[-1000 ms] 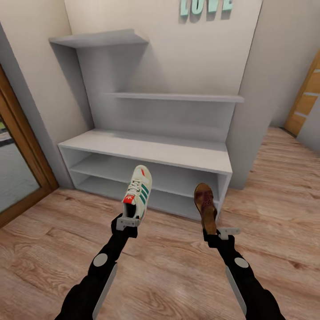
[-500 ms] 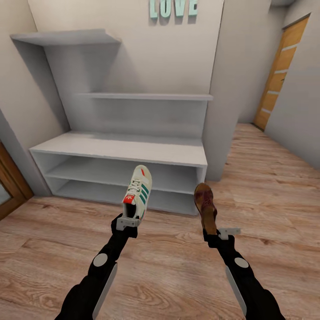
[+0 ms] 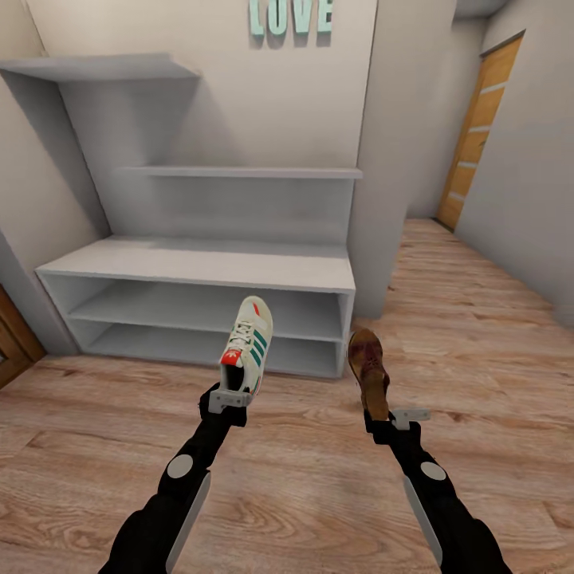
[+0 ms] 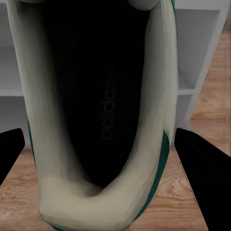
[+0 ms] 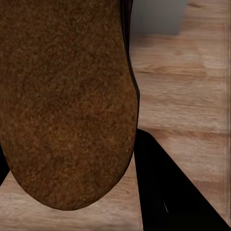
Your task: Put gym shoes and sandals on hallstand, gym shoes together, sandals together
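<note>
- Jaws of left gripper (image 3: 229,399) clamp heel of gym shoe (image 3: 249,344), toe pointing 12 o'clock toward rack, likely so it slides in toe-first.
- Left wrist view: shoe's dark insole faces camera, a black finger (image 4: 204,175) on each side.
- Right gripper (image 3: 388,416) holds sandal (image 3: 368,368) by heel end, toe up, clear of corridor floor (image 3: 494,319).
- Hallstand (image 3: 199,263) sits at 11 o'clock of both shoes, near, shelves bare.
- Judgement: carry phase; both items raised for bench top or lower shelf.
- LOVE sign (image 3: 290,16) at 12 o'clock on wall.
</note>
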Available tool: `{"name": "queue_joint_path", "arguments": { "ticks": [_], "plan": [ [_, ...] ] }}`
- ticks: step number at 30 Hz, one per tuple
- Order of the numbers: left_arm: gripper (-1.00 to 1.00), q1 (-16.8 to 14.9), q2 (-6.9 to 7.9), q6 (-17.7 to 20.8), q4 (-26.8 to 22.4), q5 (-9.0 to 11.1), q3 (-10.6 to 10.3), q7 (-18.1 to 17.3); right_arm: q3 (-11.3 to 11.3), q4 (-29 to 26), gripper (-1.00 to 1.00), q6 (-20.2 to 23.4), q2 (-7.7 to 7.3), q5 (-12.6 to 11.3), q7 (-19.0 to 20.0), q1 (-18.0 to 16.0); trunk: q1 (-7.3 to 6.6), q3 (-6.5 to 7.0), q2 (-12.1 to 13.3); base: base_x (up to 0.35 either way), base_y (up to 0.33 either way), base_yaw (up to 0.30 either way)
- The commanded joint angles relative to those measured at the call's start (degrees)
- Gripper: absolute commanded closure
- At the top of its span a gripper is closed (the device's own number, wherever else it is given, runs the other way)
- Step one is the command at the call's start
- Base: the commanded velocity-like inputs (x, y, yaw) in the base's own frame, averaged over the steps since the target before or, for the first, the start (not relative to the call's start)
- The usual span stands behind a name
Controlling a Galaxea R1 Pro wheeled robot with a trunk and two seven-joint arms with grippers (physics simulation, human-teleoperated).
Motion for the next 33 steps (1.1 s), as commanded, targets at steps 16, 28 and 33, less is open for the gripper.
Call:
{"name": "queue_joint_path", "arguments": {
  "ticks": [16, 28, 33],
  "plan": [
    [1.00, -0.01, -0.01, 0.27, -0.08, -0.09, 0.01, -0.05, 0.00, -0.11, 1.00, 0.63, -0.01, -0.15, -0.05, -0.01, -0.01, -0.05, -0.02, -0.001, 0.000, -0.130],
    [1.00, -0.07, -0.06, 3.77, 0.70, 0.03, 0.29, 0.12, -0.08, -0.18, 1.00, 0.70, -0.21, -0.23, 0.11, -0.01, -0.01, -0.05, -0.02, 0.000, 0.000, 0.000],
    [1.00, -0.55, -0.49, 11.19, 3.30, 0.35, 0.38, 0.19, -2.45, -0.66, 1.00, 3.95, -0.36, -2.19, 0.11, -0.01, -0.01, -0.05, -0.02, 0.000, 0.000, 0.000]
  ]
}}
